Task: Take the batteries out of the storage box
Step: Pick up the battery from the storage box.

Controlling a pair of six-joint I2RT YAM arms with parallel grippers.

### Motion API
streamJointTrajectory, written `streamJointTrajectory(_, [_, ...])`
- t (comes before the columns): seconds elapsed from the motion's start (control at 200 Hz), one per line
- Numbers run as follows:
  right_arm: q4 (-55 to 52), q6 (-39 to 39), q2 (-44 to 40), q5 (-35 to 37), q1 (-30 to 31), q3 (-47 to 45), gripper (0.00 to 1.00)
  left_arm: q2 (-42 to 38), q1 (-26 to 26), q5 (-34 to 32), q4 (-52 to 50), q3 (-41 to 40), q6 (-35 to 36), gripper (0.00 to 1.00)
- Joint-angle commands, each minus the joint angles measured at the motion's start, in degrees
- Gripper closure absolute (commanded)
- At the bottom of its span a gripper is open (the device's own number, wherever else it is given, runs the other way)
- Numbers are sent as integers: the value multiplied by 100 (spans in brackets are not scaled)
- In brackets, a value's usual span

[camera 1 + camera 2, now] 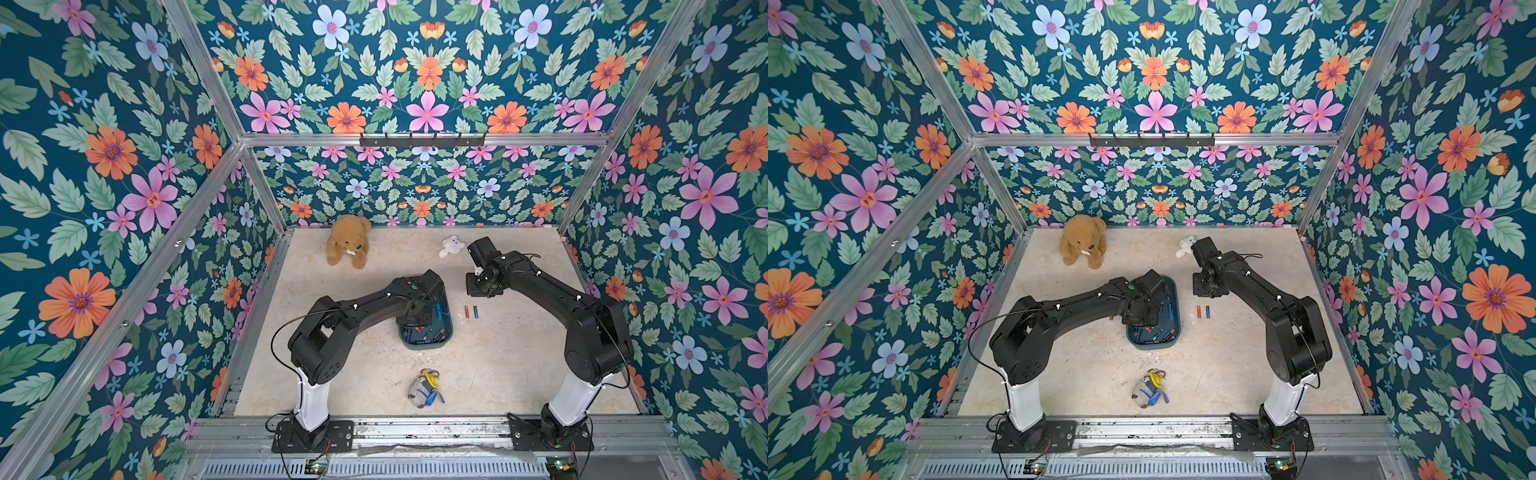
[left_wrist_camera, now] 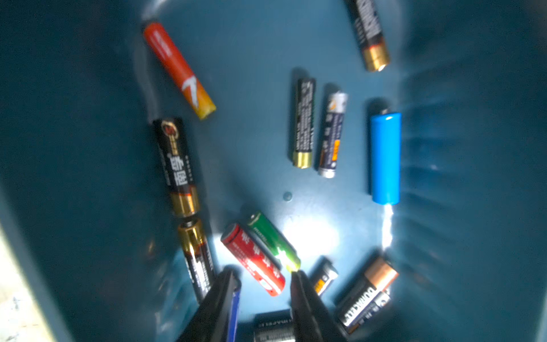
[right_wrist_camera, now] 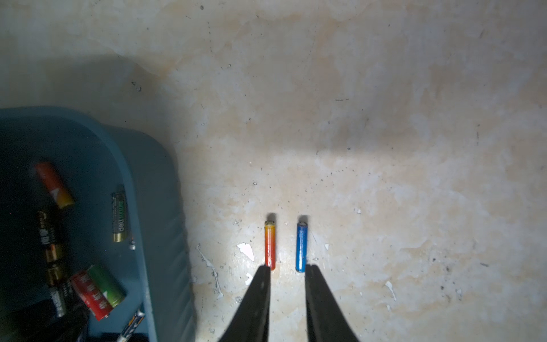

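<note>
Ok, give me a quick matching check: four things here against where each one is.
Things: 1 left end effector; 2 right end effector; 3 brown teddy bear; 4 slim orange battery.
Places: A on the table beside the blue battery; B reaching into the storage box; C by the back wall; D hovering above the table, empty.
Pairs: 1-B, 2-D, 3-C, 4-A.

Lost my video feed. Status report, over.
Left gripper open, low in storage box over red battery. Right gripper open, empty, above table. Orange battery and blue battery out, many left inside. Green battery lies against the red one.
</note>
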Motion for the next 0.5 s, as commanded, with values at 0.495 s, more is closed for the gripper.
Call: streamJointTrajectory(0.495, [-61,-62,98,43,4,88,73,236,0,74,120,-98,-102,62])
